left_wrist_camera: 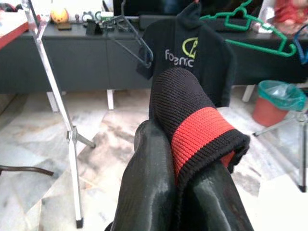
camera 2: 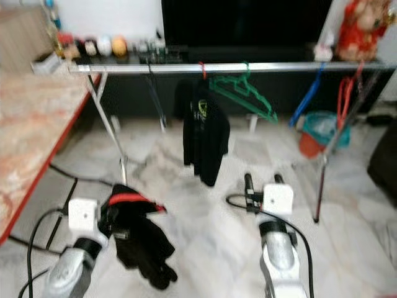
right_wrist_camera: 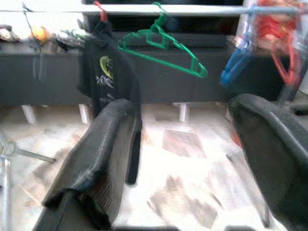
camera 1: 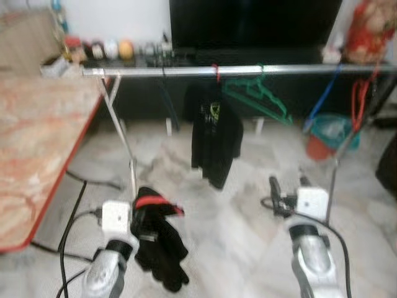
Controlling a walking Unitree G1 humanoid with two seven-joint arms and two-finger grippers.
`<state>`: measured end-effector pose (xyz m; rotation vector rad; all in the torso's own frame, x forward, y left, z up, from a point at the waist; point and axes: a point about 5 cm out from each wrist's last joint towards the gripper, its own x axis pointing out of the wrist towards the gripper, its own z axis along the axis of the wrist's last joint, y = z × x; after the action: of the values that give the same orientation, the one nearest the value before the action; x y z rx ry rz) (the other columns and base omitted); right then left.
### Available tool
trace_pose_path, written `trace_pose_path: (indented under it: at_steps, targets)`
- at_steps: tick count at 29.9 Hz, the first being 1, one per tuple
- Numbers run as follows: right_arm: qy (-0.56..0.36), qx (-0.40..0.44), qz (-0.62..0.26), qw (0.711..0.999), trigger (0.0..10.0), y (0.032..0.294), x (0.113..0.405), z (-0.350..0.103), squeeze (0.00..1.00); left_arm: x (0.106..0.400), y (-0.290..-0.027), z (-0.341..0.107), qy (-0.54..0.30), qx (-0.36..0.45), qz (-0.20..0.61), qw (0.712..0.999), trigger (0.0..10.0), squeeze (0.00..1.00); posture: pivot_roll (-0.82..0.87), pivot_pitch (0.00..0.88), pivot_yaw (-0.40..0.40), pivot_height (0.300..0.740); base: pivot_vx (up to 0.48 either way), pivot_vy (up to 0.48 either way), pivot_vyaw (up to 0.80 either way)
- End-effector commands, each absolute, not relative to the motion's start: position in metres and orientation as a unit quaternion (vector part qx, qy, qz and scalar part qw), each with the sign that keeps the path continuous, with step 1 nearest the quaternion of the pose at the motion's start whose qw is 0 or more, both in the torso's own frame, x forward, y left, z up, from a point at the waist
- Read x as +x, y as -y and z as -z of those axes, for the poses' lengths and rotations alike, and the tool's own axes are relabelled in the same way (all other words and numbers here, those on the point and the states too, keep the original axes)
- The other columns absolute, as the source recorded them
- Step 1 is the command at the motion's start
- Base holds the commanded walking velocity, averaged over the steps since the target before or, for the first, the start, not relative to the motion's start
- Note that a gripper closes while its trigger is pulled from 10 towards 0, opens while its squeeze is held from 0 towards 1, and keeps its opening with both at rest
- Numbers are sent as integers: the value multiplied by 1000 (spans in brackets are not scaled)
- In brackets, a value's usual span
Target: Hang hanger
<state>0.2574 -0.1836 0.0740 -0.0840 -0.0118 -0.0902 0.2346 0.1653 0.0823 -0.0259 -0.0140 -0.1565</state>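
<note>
1. Hanger (camera 1: pixel 257 94) (green) is hung tilted on the metal rail (camera 1: pixel 248 70), beside a black shirt (camera 1: pixel 214 133).
2. Left gripper (left_wrist_camera: pixel 185 202) – jaws clenched on a black garment (camera 1: pixel 158 245) with a red band.
3. Right gripper (right_wrist_camera: pixel 187 159) – jaws spread, nothing held.

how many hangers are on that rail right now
At least 5 on the rail: dark empty hanger, red hanger under the black shirt, green hanger, blue hanger, another red hanger. Blur may hide more.

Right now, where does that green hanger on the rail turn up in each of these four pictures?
Left eye view: green hanger upper middle, right of the black shirt.
Right eye view: upper middle.
Left wrist view: top right.
Right wrist view: top centre.
Shared landmark: the black shirt beside it.
</note>
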Motion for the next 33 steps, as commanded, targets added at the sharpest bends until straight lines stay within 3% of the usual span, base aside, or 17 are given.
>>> trace_pose_path:
  at_steps: [1,13,33]
  targets:
    - [12,-36,40,998,10000,179,260,-77,0,235,-169,-86,13,-10,73,997,10000,0,-28,0,-7,740,-274,0,0]
    - [12,-36,41,998,10000,179,261,-77,0,235,-169,-86,14,-11,71,997,10000,0,-28,0,-9,740,-269,0,0]
    - [10,-31,37,999,10000,177,260,-78,0,237,-177,-88,20,-9,38,999,10000,0,-26,7,-11,740,0,0,0]
